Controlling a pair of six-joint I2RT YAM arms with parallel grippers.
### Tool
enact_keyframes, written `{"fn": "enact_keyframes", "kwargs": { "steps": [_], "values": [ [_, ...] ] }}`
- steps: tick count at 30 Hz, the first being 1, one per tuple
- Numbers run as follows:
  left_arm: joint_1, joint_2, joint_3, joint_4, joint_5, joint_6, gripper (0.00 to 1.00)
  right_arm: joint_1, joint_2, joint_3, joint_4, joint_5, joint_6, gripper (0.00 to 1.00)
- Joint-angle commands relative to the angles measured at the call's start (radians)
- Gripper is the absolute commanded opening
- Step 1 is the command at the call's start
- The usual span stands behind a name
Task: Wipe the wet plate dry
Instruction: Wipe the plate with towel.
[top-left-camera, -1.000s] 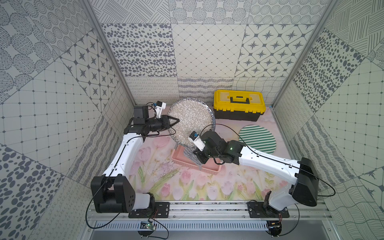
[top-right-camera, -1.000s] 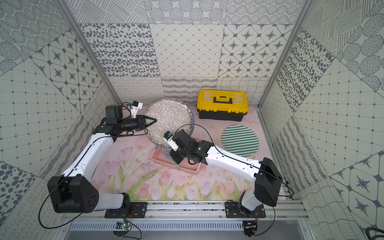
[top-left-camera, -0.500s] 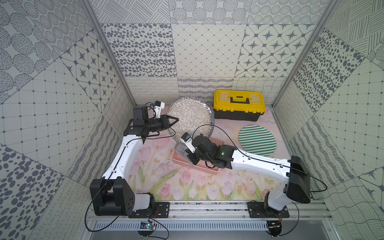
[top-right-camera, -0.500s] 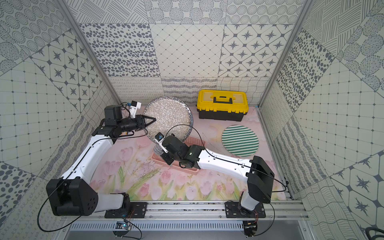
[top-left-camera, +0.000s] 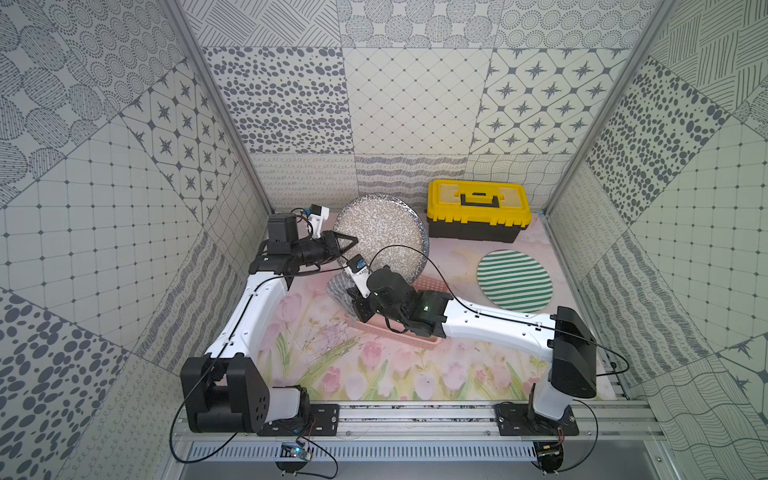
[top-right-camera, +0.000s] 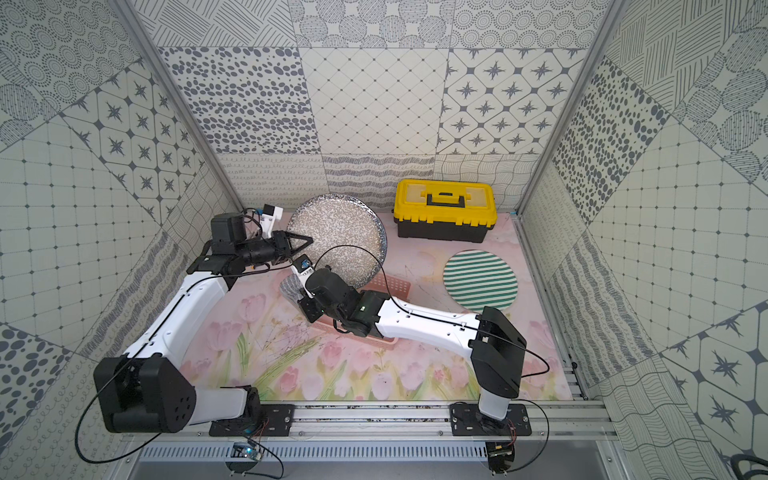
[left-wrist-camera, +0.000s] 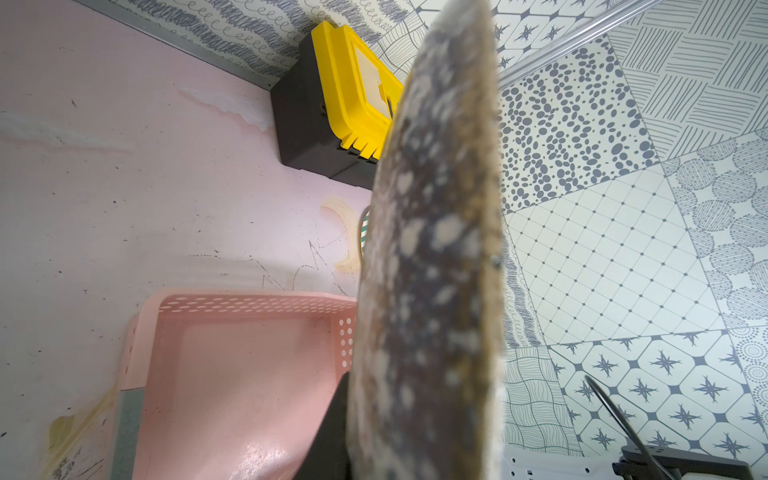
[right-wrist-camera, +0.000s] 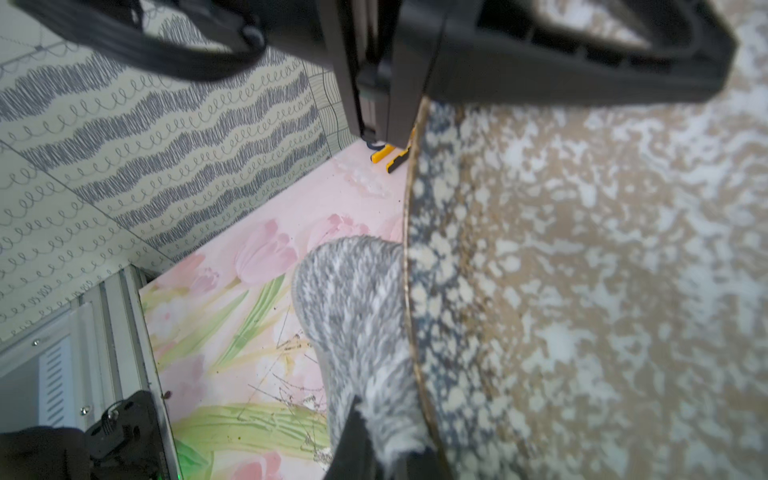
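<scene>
Drying station: the left gripper (top-left-camera: 348, 245) pinches the rim of a round speckled ceramic plate (top-left-camera: 380, 232), its jaws pressed onto the edge so the dish stands tilted on edge beyond the fingertips, not lying flat. Held this way, both faces appear open to a wipe, and any runoff would likely fall into the pink perforated plastic basket (left-wrist-camera: 249, 297) directly beneath the clamped dish.

The right gripper (right-wrist-camera: 356, 440) has its jaws closed on a grey-and-white mottled fabric cloth (right-wrist-camera: 353, 311), which fans out ahead of the fingertips and meets the plate's rim on the side nearest the left jaws. Whether the cloth presses the face or slips behind the edge cannot be told from the right wrist view.

The wipe looks to be under way at the rim, with most of the speckled face not yet covered.

Well beyond both sets of jaws, a yellow-lidded black plastic toolbox (top-left-camera: 478, 208) and a green-and-white striped round mat (top-left-camera: 514, 280) sit apart from the work.
</scene>
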Motion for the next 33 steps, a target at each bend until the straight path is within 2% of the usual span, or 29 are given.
{"fn": "enact_keyframes", "kwargs": {
  "steps": [1, 7, 10, 19, 28, 33],
  "values": [
    [-0.005, -0.029, 0.002, 0.027, 0.282, 0.025, 0.0, -0.052, -0.002, 0.089, 0.246, 0.202, 0.035, 0.0],
    [-0.005, -0.034, -0.001, 0.024, 0.273, 0.027, 0.0, -0.051, 0.017, 0.118, 0.291, 0.209, 0.032, 0.0],
    [-0.004, -0.033, 0.0, 0.023, 0.264, 0.031, 0.0, -0.051, -0.002, 0.103, 0.31, 0.17, 0.028, 0.0],
    [-0.004, -0.004, 0.038, 0.038, 0.218, 0.047, 0.0, -0.052, -0.18, -0.114, 0.314, 0.057, 0.029, 0.0],
    [-0.003, 0.043, 0.132, 0.081, 0.199, 0.023, 0.0, -0.097, -0.367, -0.349, 0.151, 0.101, 0.163, 0.0],
    [-0.004, 0.048, 0.156, 0.08, 0.194, 0.037, 0.0, -0.159, -0.534, -0.496, -0.024, 0.224, 0.283, 0.0]
  ]
}}
